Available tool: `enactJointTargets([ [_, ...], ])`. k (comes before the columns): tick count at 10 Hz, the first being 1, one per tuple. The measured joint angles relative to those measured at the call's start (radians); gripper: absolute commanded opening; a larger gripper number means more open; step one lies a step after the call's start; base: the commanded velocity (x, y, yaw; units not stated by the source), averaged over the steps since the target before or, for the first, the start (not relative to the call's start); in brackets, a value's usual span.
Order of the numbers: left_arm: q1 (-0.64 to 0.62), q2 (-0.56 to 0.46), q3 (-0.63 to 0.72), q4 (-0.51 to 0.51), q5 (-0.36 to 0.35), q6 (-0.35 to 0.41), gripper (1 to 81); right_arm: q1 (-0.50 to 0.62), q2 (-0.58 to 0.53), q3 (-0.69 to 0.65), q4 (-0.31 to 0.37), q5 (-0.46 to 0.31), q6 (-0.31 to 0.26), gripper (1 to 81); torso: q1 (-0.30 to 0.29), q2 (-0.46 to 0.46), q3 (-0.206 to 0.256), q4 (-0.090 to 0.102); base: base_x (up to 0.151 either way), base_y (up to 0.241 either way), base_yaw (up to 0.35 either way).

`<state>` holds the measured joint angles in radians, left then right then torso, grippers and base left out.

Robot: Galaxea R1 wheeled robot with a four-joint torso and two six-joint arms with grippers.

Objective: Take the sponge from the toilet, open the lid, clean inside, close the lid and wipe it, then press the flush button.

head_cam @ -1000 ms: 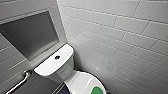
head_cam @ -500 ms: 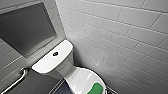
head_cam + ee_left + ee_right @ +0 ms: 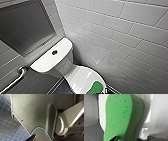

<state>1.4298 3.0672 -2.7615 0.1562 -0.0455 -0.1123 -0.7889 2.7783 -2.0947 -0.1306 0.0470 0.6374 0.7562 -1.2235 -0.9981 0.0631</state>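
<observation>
Over the lid (image 3: 82,78), the sponge (image 3: 95,88) shows half cut off; left tool (image 3: 31,137) and right tool (image 3: 134,138), state unclear

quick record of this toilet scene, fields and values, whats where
toilet: white, against tiled wall
lid: shut
sponge: green, on the lid
flush button: dark, round, middle of tank top
rail: metal, beside the toilet
floor: small dark blue tiles

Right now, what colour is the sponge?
The sponge is bright green with small darker speckles. It shows best in the right wrist view.
</observation>
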Motion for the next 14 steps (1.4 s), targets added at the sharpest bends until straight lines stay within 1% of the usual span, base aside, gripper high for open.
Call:
enactJointTargets([
  [4, 0.0, 0.0, 0.0, 0.0, 0.0, 0.0, 81.1, 0.022, -0.022, 0.012, 0.0, -0.002, 0.0, 81.1, 0.0, 0.0, 0.0, 0.0, 0.0, 0.0, 0.0],
  [12, -0.001, 0.003, 0.0, 0.0, -0.001, 0.0, 81.1, 0.06, 0.006, 0.013, 0.0, -0.025, 0.0, 81.1, 0.0, 0.0, -0.002, 0.0, 0.0, 0.0, 0.0],
  [13, -0.001, 0.003, 0.0, 0.0, -0.001, 0.0, 81.1, 0.066, 0.011, 0.013, 0.0, -0.024, 0.0, 81.1, 0.0, 0.0, -0.013, 0.0, 0.0, 0.0, 0.0],
  [14, -0.001, 0.003, 0.0, 0.0, -0.002, 0.0, 81.1, 0.072, 0.011, 0.013, 0.0, -0.022, -0.001, 81.1, 0.0, 0.0, -0.037, 0.0, 0.0, 0.0, 0.0],
])
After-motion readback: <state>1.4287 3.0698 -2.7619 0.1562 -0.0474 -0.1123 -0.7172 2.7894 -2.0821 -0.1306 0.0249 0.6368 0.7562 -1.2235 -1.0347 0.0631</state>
